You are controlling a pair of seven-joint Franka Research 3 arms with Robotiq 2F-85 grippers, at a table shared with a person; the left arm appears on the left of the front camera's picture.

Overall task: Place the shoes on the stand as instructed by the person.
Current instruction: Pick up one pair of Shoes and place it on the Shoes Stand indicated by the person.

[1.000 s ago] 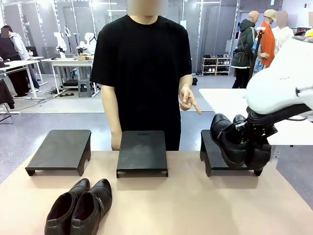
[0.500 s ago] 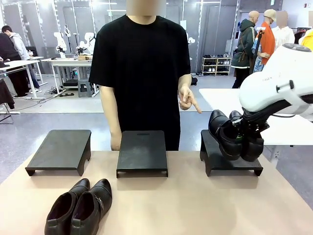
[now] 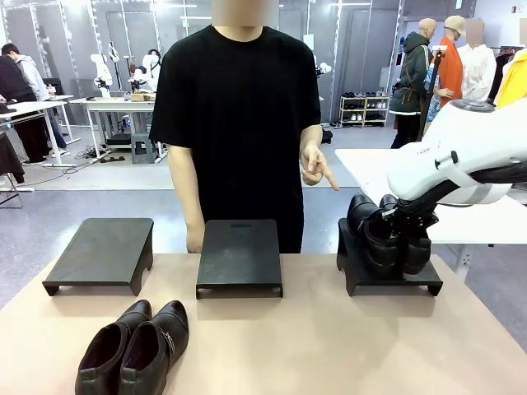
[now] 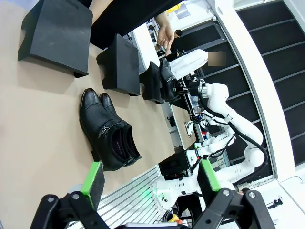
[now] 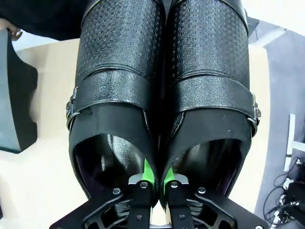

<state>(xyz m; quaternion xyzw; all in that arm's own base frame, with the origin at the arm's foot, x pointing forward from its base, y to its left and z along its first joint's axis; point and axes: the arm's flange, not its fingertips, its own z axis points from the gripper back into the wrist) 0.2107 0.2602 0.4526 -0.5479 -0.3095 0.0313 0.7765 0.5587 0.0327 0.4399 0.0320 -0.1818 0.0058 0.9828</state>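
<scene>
Front view: right hand (image 3: 395,224) clenched on the held pair (image 3: 380,245), gripped at the openings, shoes tilted rather than flat. Pair low over the right stand (image 3: 356,278), one place right of the middle stand (image 3: 240,253); contact with its top hard to tell. Person (image 3: 239,123) behind the middle stand, finger (image 3: 331,183) aimed down toward the right stand. Second pair (image 3: 136,350) flat on the surface (image 3: 346,346), in front and left of the middle stand. Left stand (image 3: 100,251) on the far side from the held pair.

Left wrist view: left hand (image 4: 150,177) released, nothing between the green pads (image 4: 93,177). Second pair (image 4: 108,133) ahead, nearer than the middle stand (image 4: 119,64).

Right wrist view: right hand (image 5: 154,181) pinching both inner walls of the held pair (image 5: 162,95) together.

Likely trouble: letting go while tilted, so the shoes tip off the stand's edge. Also a thin pinch slipping, so one shoe drops early.
</scene>
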